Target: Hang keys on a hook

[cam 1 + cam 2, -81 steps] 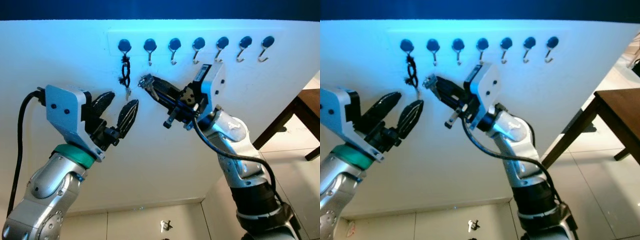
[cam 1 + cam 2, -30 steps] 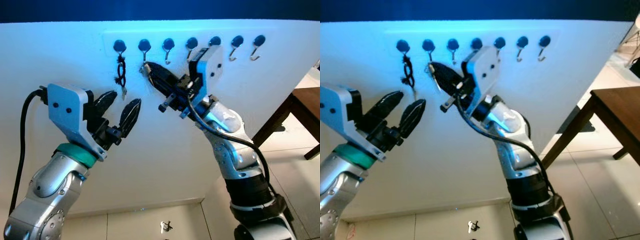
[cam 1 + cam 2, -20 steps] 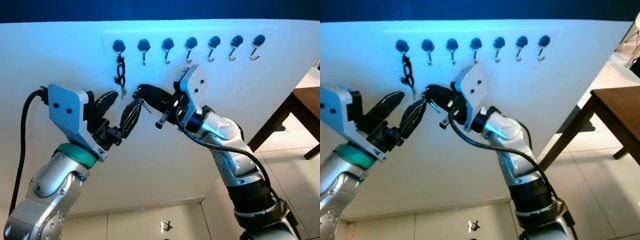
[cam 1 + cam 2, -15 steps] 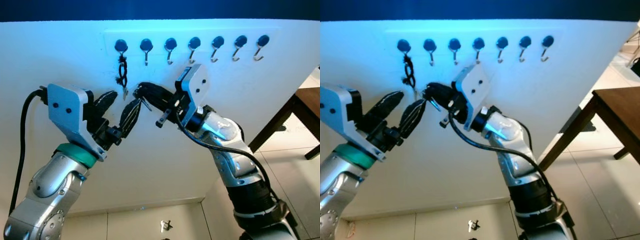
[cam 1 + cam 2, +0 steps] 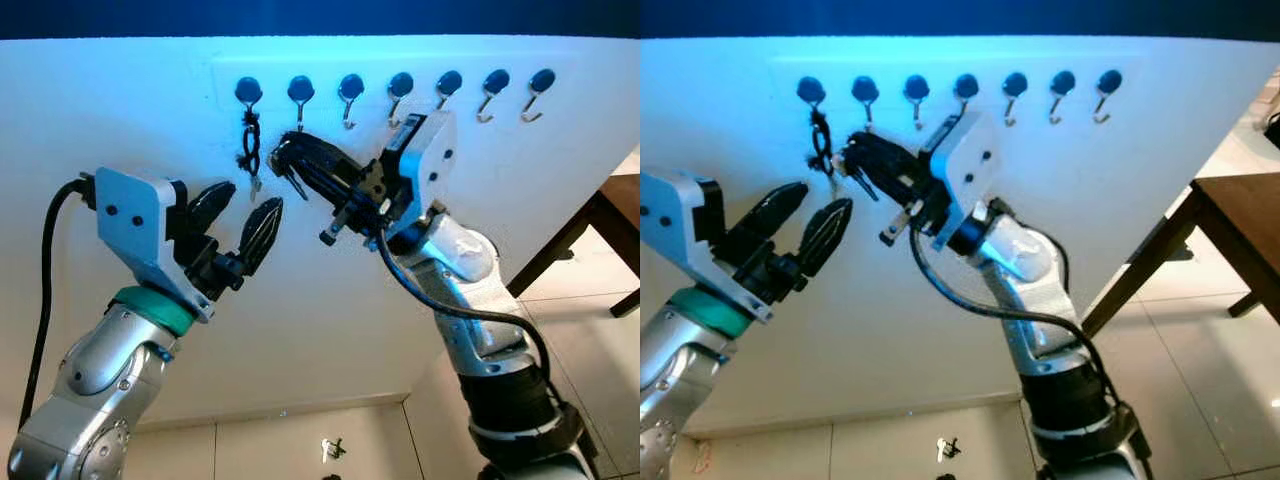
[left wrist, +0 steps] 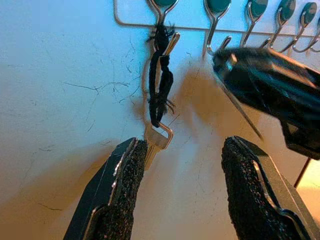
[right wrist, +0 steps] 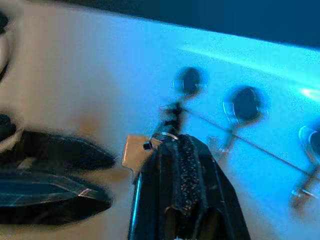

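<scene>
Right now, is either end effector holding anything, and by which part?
The right end effector pinches a key near its ring end, below the second hook. The left end effector is open, holding nothing.

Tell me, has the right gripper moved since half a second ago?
Yes. The right gripper, shut on the keys, rose toward the second hook of the rack and now sits just below it.

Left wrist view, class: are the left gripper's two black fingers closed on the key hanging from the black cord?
No. The left gripper is open, and the key hangs free on its black cord.
</scene>
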Controlling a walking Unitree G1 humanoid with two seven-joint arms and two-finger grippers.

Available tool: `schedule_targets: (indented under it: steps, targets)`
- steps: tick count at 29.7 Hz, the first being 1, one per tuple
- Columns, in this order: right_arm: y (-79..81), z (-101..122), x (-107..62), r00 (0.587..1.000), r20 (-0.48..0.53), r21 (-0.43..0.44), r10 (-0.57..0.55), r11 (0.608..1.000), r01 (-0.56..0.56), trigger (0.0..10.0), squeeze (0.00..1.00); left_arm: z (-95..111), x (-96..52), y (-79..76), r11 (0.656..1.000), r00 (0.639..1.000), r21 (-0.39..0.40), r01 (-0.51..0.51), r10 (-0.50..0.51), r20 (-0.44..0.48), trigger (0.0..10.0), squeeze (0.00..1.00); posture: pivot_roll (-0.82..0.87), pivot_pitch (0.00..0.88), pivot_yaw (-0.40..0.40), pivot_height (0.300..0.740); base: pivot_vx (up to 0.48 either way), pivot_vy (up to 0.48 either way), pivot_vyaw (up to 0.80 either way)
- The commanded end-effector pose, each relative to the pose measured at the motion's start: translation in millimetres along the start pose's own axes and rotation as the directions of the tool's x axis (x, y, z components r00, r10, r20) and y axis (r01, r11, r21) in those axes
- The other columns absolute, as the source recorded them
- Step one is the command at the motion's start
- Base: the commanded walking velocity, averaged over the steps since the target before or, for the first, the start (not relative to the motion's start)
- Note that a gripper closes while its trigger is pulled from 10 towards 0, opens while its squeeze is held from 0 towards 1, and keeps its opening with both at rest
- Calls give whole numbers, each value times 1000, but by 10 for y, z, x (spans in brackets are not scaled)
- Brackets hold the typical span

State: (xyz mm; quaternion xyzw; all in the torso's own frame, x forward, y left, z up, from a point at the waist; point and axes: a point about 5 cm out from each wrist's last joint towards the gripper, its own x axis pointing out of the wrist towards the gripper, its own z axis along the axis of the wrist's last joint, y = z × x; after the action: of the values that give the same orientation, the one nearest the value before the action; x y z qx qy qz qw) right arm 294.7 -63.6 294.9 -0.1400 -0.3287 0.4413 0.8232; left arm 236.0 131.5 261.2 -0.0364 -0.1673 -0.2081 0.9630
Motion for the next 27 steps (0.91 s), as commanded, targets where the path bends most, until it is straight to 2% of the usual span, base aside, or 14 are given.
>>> schedule_targets:
  steps: [1, 2, 5, 6, 7, 9, 10, 12, 16, 17, 20, 21, 23, 27]
  targets:
    - [54, 12, -3, 1000, 4, -27, 22, 999, -22, 10000, 0, -16, -9, -6, 1000, 1000, 0, 4, -4, -17, 10000, 0, -50, 77, 66, 740, 0, 0, 0]
    - [83, 12, -38, 996, -49, -182, 72, 980, -79, 10000, 0, -20, -10, -11, 1000, 1000, -3, 6, -6, -19, 10000, 0, -55, 79, 67, 740, 0, 0, 0]
    - [83, 12, -38, 996, -49, -182, 72, 980, -79, 10000, 0, -20, -10, -11, 1000, 1000, -3, 6, -6, -19, 10000, 0, -55, 79, 67, 740, 0, 0, 0]
    - [112, -21, -103, 982, -125, -261, 145, 949, -174, 10000, 0, -26, -7, -22, 1000, 1000, -6, 11, -11, -21, 10000, 0, -58, 79, 68, 740, 0, 0, 0]
    - [124, -79, -184, 954, -212, -289, 214, 918, -270, 10000, 0, -30, -1, -32, 1000, 1000, -9, 16, -16, -22, 10000, 0, -59, 78, 73, 740, 0, 0, 0]
    - [124, -79, -184, 954, -212, -289, 214, 918, -270, 10000, 0, -30, -1, -32, 1000, 1000, -9, 16, -16, -22, 10000, 0, -59, 78, 73, 740, 0, 0, 0]
    - [113, -124, -264, 917, -291, -286, 274, 890, -356, 10000, 0, -31, 6, -38, 1000, 1000, -11, 20, -20, -21, 10000, 0, -59, 78, 76, 740, 0, 0, 0]
    - [65, -120, -295, 896, -330, -298, 298, 868, -398, 10000, 0, -31, 12, -42, 1000, 999, -13, 24, -24, -21, 10000, 0, -62, 78, 76, 740, 0, 0, 0]
    - [-87, -21, -215, 916, -315, -399, 247, 841, -364, 10000, 0, -30, 19, -47, 999, 999, -14, 29, -29, -21, 10000, 0, -62, 77, 76, 740, 0, 0, 0]
    - [-147, 45, -148, 938, -276, -460, 209, 828, -320, 10000, 0, -29, 21, -50, 999, 999, -15, 30, -30, -20, 10000, 0, -62, 77, 76, 740, 0, 0, 0]
    - [-170, 117, -71, 956, -226, -530, 186, 800, -281, 10000, 0, -29, 25, -53, 999, 999, -15, 31, -31, -19, 10000, 0, -57, 76, 76, 740, 0, 0, 0]
    - [-170, 117, -71, 956, -226, -530, 186, 800, -281, 10000, 0, -29, 25, -53, 999, 999, -15, 31, -31, -19, 10000, 0, -57, 76, 76, 740, 0, 0, 0]
    - [-133, 126, -51, 951, -227, -568, 209, 765, -304, 10000, 0, -26, 26, -51, 999, 999, -14, 31, -31, -19, 10000, 0, -57, 76, 76, 740, 0, 0, 0]
    - [-102, 132, -46, 948, -219, -555, 230, 770, -315, 10000, 0, -24, 25, -50, 999, 999, -13, 31, -31, -19, 10000, 0, -57, 76, 76, 740, 0, 0, 0]
